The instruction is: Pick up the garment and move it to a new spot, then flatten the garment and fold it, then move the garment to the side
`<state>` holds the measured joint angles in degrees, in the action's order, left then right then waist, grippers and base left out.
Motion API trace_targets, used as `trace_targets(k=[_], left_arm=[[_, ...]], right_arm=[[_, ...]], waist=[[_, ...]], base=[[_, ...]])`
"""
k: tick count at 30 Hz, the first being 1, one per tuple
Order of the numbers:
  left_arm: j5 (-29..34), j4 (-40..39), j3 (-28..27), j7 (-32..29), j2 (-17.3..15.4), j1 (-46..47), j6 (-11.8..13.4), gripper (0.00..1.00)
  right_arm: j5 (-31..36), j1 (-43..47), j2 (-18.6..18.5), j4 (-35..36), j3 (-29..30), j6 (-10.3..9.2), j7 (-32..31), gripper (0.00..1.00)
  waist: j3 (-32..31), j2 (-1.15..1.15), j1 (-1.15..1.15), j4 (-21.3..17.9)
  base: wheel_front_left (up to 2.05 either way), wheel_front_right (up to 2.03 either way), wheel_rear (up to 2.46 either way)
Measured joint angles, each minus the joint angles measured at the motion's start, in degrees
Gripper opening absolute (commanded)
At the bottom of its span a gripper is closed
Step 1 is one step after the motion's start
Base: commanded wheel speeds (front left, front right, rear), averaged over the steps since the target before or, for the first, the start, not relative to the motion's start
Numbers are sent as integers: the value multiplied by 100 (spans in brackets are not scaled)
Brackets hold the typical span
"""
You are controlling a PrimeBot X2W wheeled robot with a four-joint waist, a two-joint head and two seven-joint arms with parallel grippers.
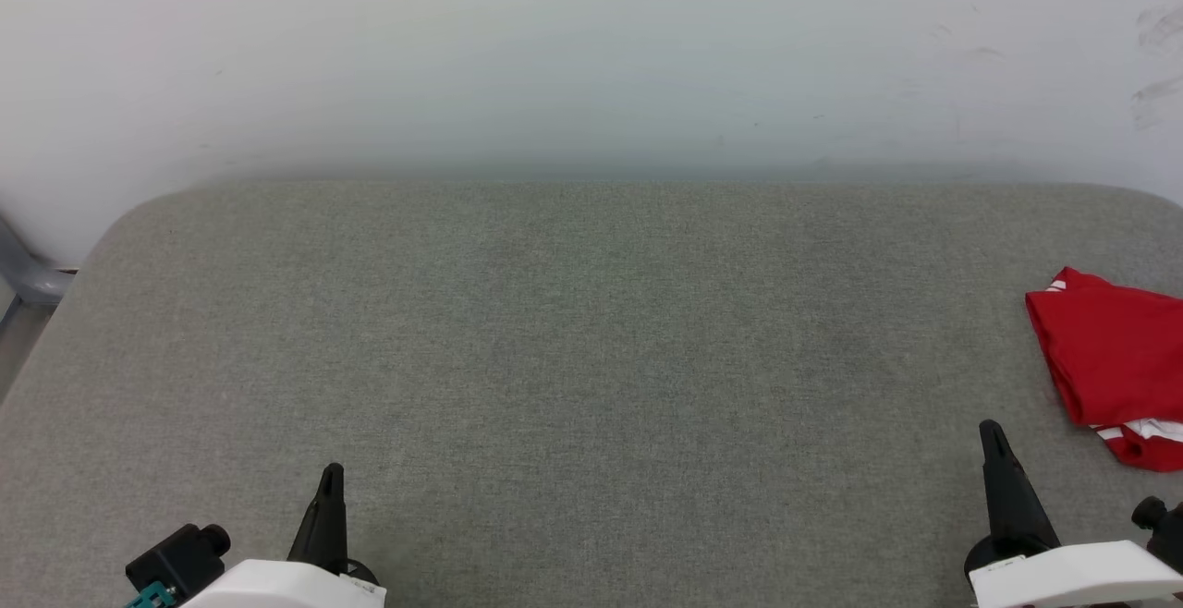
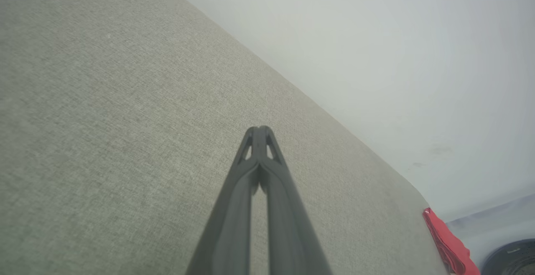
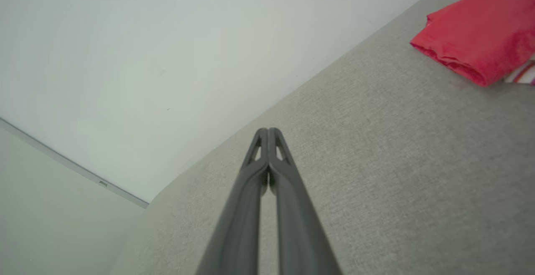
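Two dark two-fingered grippers are parked low at the near edge of a grey woven-fabric table top [image 1: 591, 331]: the left gripper [image 1: 331, 473] at the lower left and the right gripper [image 1: 992, 429] at the lower right, both pointing away from the robot. Each has its jaws fully closed, tips touching, with nothing between them. The red jersey-style garment [image 1: 1109, 358] lies in a compact bundle at the table's far right, well apart from the left gripper and near, but not touching, the right one. Judged from that placement, the garment has been folded and set aside, and the arms are drawn back in a rest stance. In the head view the bundle runs off the picture edge, with red-and-white striped trim [image 1: 1144, 431] at its near end. The right wrist view adds the thick, layered fold edge; the left wrist view gives just a thin red sliver at the table's distant corner, against a plain pale wall [image 2: 376, 36].
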<state>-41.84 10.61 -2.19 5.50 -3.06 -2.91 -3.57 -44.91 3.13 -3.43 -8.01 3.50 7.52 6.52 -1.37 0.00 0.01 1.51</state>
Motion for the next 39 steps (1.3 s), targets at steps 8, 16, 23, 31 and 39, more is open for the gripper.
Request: trace_targets(k=[8, 16, 23, 31, 39], left_arm=[[-642, 44, -47, -159, 2, 114, -49, 0], [-1224, 83, -99, -299, 4, 216, -98, 0], [-1711, 115, -154, -414, 4, 303, -133, 0], [-2213, 158, -192, -535, 5, 376, -159, 0], [-2700, 189, -227, -648, 8, 455, -201, 0]], right_arm=[[-627, -115, -8, -85, 13, 0, -154, 0], [-1187, -204, -12, -151, 30, -1, -285, 0], [-1653, -321, -15, -197, 47, -1, -404, 0], [-2136, -413, -16, -268, 67, -1, -517, 0], [-2590, -474, -18, -322, 89, -1, -641, 0]], waist=[[14, 0, 0, -14], [28, 0, 0, -27], [40, 0, 0, -39], [54, 0, 0, -53], [69, 0, 0, -67]], base=[[0, 0, 0], [0, 0, 0], [0, 0, 0], [0, 0, 0], [0, 0, 0]])
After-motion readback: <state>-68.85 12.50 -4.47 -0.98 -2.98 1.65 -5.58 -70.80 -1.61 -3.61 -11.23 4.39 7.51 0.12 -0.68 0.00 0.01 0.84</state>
